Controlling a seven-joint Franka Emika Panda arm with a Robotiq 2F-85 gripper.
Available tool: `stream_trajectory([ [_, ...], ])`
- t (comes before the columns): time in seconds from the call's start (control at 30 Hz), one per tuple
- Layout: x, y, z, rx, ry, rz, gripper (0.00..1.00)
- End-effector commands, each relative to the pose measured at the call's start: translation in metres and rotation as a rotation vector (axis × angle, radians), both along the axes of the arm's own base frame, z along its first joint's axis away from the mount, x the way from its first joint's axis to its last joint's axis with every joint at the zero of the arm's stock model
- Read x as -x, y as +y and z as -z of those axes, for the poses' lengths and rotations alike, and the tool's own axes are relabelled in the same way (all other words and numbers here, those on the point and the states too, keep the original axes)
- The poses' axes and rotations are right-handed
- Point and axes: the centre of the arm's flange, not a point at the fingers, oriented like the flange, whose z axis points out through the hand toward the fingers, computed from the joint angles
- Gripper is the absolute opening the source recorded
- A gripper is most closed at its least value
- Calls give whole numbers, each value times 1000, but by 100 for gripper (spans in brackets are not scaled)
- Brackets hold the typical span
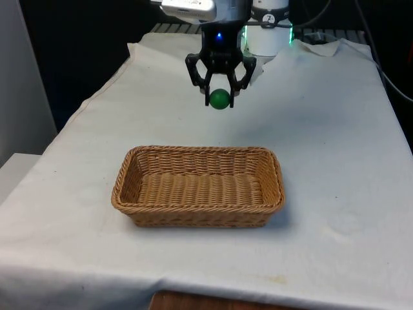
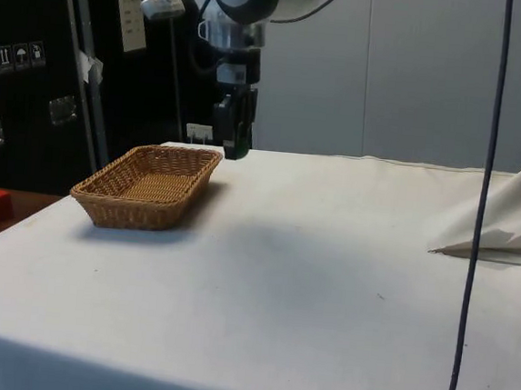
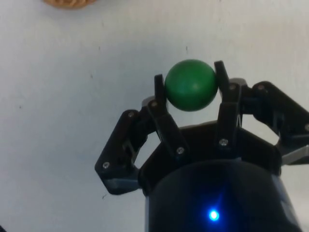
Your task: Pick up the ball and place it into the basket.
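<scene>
Front view's upper centre: tool (image 1: 220, 94) grips the green ball (image 1: 219, 99) above the desk (image 1: 335, 161), carry under way. Next, I judge, it must travel over the wicker basket (image 1: 132, 169) and release.

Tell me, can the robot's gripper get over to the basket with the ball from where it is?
Probably yes. The gripper holds the green ball up above the white cloth, beyond the basket. Nothing stands between them, and the basket is open on top.
</scene>
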Motion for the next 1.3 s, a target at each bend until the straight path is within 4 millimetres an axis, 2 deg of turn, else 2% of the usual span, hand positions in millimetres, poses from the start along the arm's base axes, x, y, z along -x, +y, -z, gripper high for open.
stream_trajectory([
  [0.0,-7,-1,-1,3,1,-2,2],
  [0.6,-68,-6,-8,18,-4,-18,2],
  [0.63,-64,-6,-9,28,-10,-14,2],
  [0.77,-83,-4,-9,24,-11,-22,2],
  [0.9,-94,0,-6,24,-14,-24,2],
  [0.93,-91,-2,-8,34,-20,-22,2],
  [0.97,-100,3,-5,24,-18,-26,2],
  [1.27,-120,15,17,26,-23,-31,2],
])
